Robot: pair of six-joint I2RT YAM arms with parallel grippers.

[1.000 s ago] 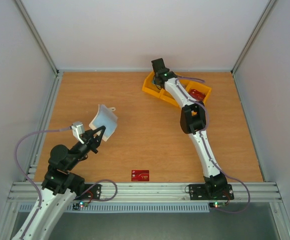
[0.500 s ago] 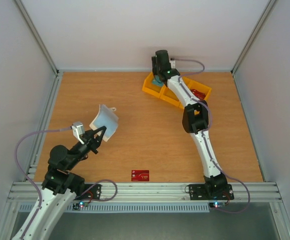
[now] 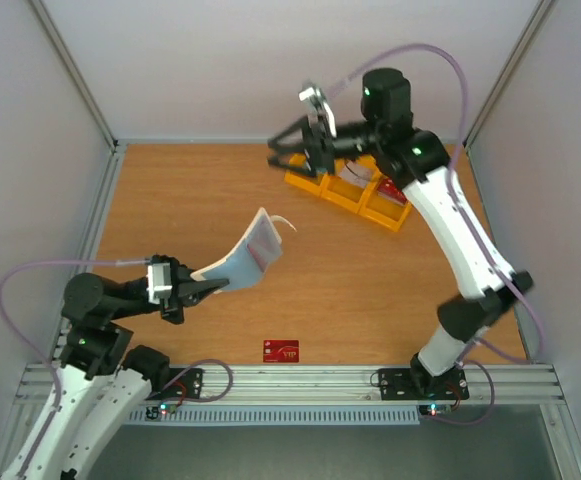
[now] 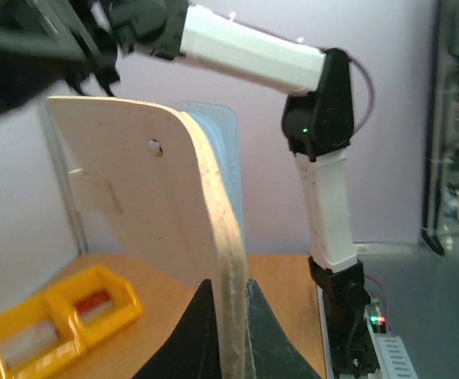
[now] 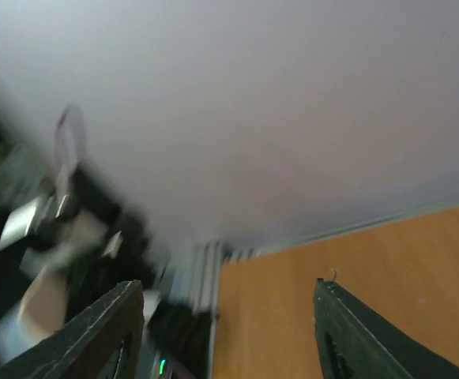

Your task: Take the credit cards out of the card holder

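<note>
My left gripper (image 3: 198,289) is shut on the lower edge of the cream-white card holder (image 3: 249,246) and holds it in the air, tilted up to the right. In the left wrist view the card holder (image 4: 146,229) stands edge-on between the black fingers (image 4: 193,335), and its pale blue inside shows behind. A red credit card (image 3: 281,351) lies on the table near the front rail. My right gripper (image 3: 284,157) is raised above the left end of the yellow bin (image 3: 313,187). It is open and holds nothing. The right wrist view is blurred, and nothing lies between its fingers (image 5: 103,328).
The yellow three-compartment bin (image 4: 0,332) sits at the back right of the table, with a red card (image 3: 393,191) in one compartment and a pale one (image 3: 349,174) beside it. Grey walls close in the left, back and right sides. The right arm (image 3: 455,225) arches high over the table.
The right arm rose from the bin and swung up and left, and its jaws opened wider. The left arm drew back and turned the card holder, which now points up to the right.
</note>
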